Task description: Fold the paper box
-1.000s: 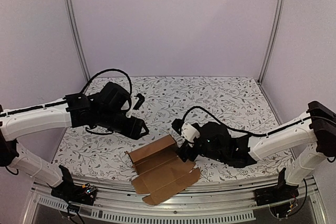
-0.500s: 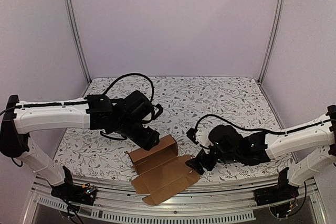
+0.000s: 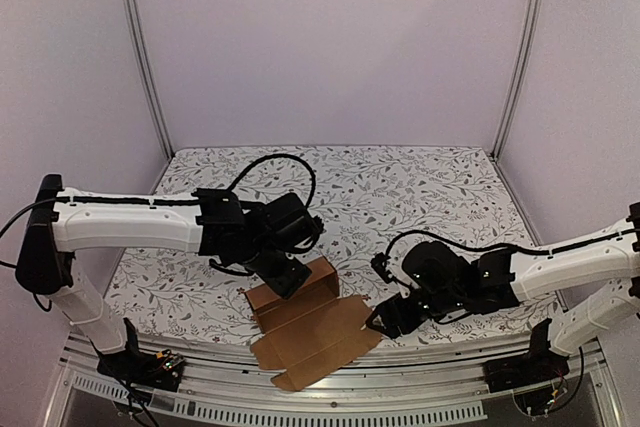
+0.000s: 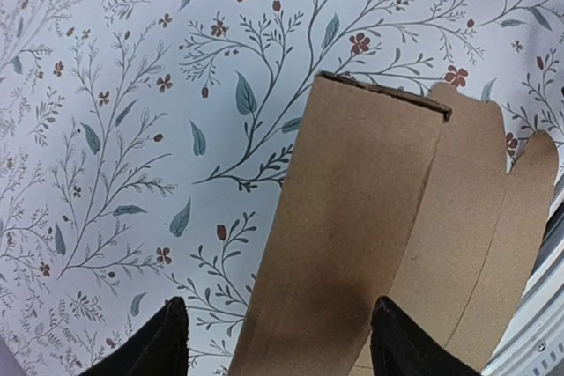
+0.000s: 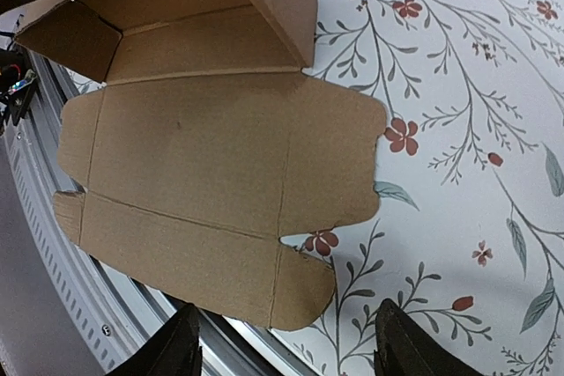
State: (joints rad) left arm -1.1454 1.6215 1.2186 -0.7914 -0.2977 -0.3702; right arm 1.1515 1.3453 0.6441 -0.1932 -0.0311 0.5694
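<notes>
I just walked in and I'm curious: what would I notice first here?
A brown paper box, half unfolded with one side standing up, lies at the near edge of the flowery table. Two black-and-white robot arms reach toward it from both sides. The left gripper is over the box's raised side and the right gripper is next to its right edge, both open.

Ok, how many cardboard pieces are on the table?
1: the paper box, a partly folded sheet, lies at the near edge of the table between the left arm and the right arm. No other cardboard shows, though the arms hide some tabletop.
</notes>
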